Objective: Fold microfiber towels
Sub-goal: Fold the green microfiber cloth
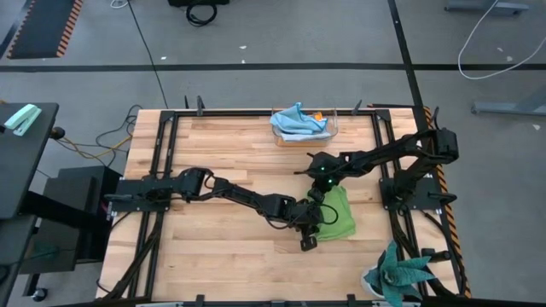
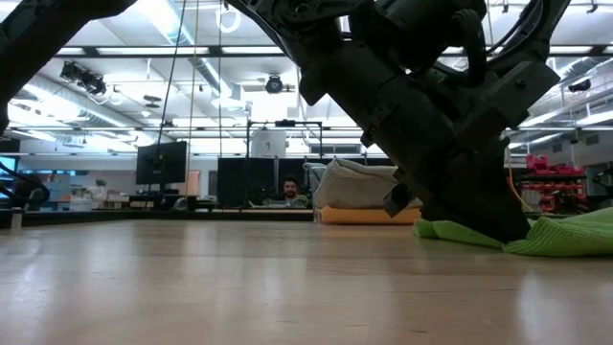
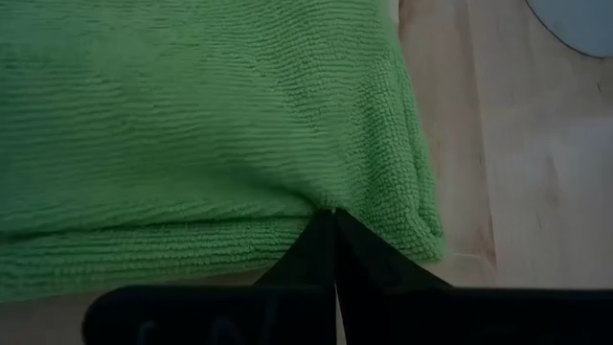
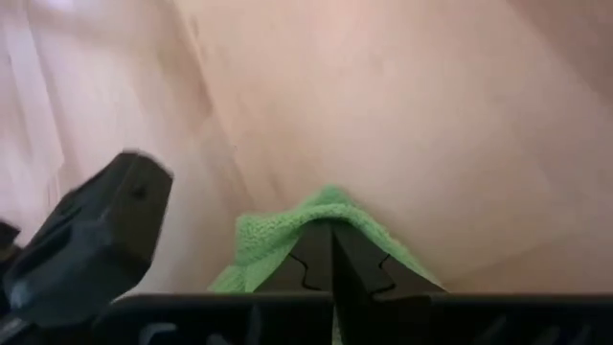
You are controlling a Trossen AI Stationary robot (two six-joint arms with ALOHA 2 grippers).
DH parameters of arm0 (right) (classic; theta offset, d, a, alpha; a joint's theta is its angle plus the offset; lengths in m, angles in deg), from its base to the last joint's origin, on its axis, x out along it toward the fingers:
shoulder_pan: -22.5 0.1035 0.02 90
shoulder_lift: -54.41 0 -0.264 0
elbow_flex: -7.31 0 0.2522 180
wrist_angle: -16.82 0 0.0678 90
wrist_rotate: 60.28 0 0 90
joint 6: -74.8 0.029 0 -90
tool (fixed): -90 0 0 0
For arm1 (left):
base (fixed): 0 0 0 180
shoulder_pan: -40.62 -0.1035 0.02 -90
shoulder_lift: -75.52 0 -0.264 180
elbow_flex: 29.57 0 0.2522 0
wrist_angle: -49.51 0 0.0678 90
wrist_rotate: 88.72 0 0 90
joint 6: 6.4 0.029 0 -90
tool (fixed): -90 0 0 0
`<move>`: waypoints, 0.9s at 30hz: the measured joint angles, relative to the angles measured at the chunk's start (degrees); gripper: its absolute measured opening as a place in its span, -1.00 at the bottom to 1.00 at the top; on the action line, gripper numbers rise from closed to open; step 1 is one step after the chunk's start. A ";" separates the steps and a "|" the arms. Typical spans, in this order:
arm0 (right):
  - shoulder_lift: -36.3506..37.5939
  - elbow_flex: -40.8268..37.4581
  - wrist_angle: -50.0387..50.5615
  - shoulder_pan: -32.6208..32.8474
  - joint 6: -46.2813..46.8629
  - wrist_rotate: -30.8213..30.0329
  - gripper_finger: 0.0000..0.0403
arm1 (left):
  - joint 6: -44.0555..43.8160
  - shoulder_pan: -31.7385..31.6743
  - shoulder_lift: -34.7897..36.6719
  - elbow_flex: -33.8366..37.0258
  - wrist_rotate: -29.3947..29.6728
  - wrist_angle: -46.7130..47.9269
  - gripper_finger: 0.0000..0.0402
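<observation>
Lime green towel [image 1: 337,213] lies right of table centre, folded, long axis running roughly from the far side toward the near edge, slightly slanted. Left gripper [image 1: 309,232] sits at the towel's near-left corner; in the left wrist view its fingers are pressed together, pinching the folded edge of the towel [image 3: 211,134] right at the tips. Right gripper [image 1: 322,189] is at the towel's far end; right wrist view shows its fingers closed tight on a bunched-up bit of green cloth [image 4: 287,230], lifted off the wood. Both arms cross over the middle of the table [image 1: 222,145].

Open room: bare wood to the left and toward the near edge. Far edge holds the clear plastic box [image 1: 303,128] with the light blue towel [image 1: 297,120] and a sliver of orange inside. Teal cloth sits at the near-right corner, well apart from the green towel. In the low view the towel [image 2: 565,233] lies flat on the tabletop.
</observation>
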 joint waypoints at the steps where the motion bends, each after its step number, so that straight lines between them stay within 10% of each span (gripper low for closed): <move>1: 0.00 0.00 -0.09 -0.43 0.29 -0.06 -1.00 | 0.00 0.09 0.00 0.00 0.07 0.00 -0.98; 27: 2.50 -0.02 1.44 -6.87 -1.83 -4.69 -1.00 | 0.07 0.87 0.00 -0.04 -0.22 0.52 -0.97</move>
